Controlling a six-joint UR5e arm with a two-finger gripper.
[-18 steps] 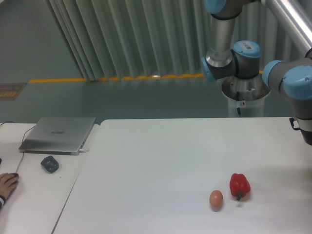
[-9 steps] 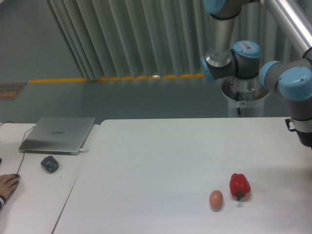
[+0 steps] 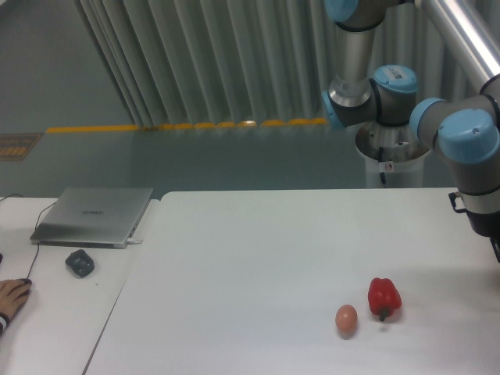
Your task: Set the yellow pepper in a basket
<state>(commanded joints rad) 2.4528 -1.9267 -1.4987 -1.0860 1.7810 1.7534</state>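
The yellow pepper is out of view, and no basket shows either. On the white table (image 3: 250, 250) lie a red pepper (image 3: 383, 298) and a tan egg (image 3: 346, 319), side by side near the front right. The robot arm (image 3: 469, 148) reaches in from the right edge; its base, upper arm, forearm and wrist joints show. The gripper itself is cut off by the right edge of the frame, so its fingers are not visible.
A closed silver laptop (image 3: 94, 215) and a dark mouse-like object (image 3: 80, 262) sit on the left table. A person's hand (image 3: 12, 297) rests at the far left edge. The arm's base post (image 3: 393, 152) stands behind the table.
The arm's wrist has shifted leftward into the frame from the right edge. The red pepper and egg have not moved.
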